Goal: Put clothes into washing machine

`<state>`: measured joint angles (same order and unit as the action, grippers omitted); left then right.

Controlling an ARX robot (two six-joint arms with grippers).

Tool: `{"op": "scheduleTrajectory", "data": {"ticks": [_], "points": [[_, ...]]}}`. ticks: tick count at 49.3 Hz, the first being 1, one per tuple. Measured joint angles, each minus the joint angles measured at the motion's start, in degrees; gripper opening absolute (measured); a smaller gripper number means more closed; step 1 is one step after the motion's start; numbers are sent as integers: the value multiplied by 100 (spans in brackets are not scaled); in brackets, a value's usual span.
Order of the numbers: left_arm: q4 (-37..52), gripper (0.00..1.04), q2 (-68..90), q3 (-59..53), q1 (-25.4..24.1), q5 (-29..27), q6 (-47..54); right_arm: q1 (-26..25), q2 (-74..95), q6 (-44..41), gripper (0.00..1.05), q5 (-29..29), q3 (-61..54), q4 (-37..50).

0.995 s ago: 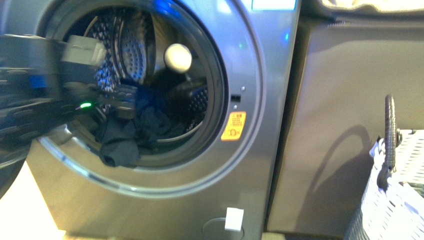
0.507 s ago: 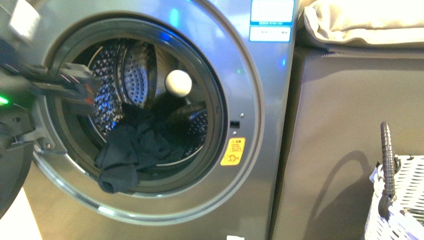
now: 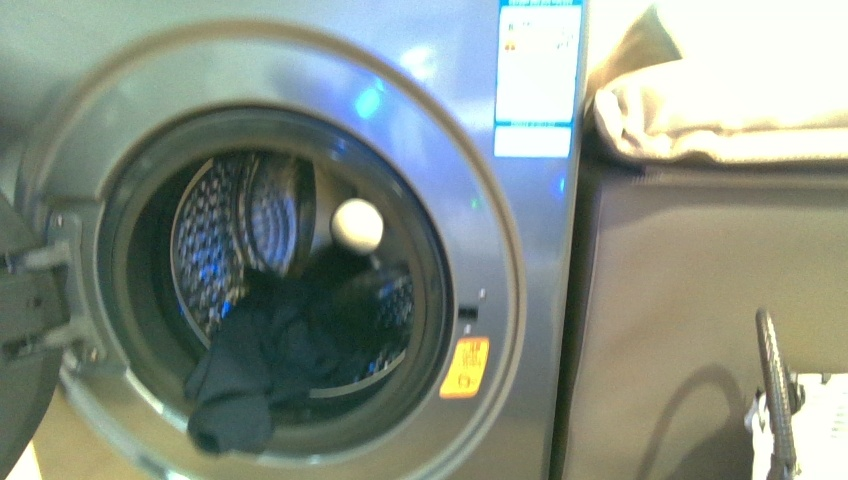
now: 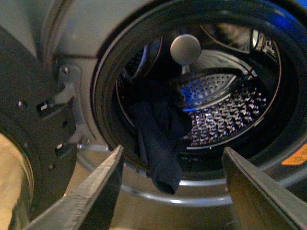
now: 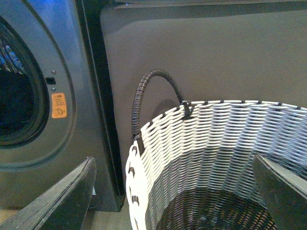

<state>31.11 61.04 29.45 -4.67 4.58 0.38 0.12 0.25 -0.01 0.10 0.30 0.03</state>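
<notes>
judging from the front view, the task is mostly done but not finished: the clothes (image 3: 262,360) lie inside the washing machine (image 3: 520,300), bunched low in the drum (image 3: 235,235) on its left side, yet one dark fold droops over the lower lip of the porthole and hangs outside the drum. the left wrist view shows the same thing, the clothes (image 4: 160,143) trailing down across the rubber seal with the tip below the rim. a pale round ball (image 3: 356,225) sits deeper in the drum, apart from the fabric.

the left gripper (image 4: 170,187) faces the porthole from outside with its jaws spread wide and nothing between them, clear of the fabric. the right gripper (image 5: 175,191) hangs over the basket (image 5: 216,139) beside the machine, jaws also wide apart and holding nothing; the part of the basket's inside that shows looks bare, so no further garment appears to wait there.

the door (image 3: 25,330) stands swung out at the left. what is left, as i read it, is to push the hanging fold fully past the seal.
</notes>
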Motion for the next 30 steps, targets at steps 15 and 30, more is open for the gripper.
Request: {"op": "scheduleTrajectory", "data": {"ticks": [15, 30], "points": [[372, 4, -1180, -1578, 468, -439, -48, 0, 0, 0, 97, 0, 0, 0], [127, 4, -2188, -2295, 468, -457, -48, 0, 0, 0, 97, -2, 0, 0]]}}
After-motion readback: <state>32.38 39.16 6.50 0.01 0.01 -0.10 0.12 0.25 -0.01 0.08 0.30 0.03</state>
